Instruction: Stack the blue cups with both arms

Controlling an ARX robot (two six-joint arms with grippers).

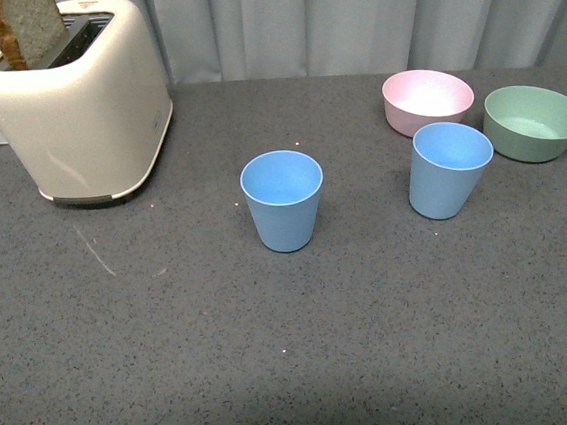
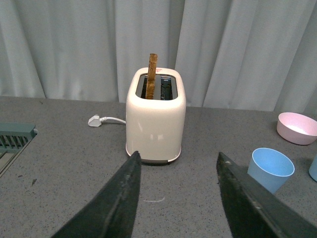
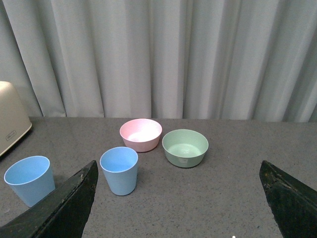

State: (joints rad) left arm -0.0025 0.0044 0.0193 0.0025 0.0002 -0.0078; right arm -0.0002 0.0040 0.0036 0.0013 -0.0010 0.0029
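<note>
Left gripper [image 2: 178, 154]: two flat matte-black fingers [image 2: 119, 198], broad at the frame edge, tapering to blunt tips; one has pale scuff specks along its inner edge. Right gripper [image 3: 178, 163]: same black wedge shape, grainy surface, edges worn slightly grey.

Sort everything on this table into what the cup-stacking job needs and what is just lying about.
For the job:
- middle blue cup
- blue cup by the bowls
- left gripper, open
- right gripper, open

Lying about:
- toaster with a bread slice in it
- pink bowl
- green bowl
- white plug
</note>
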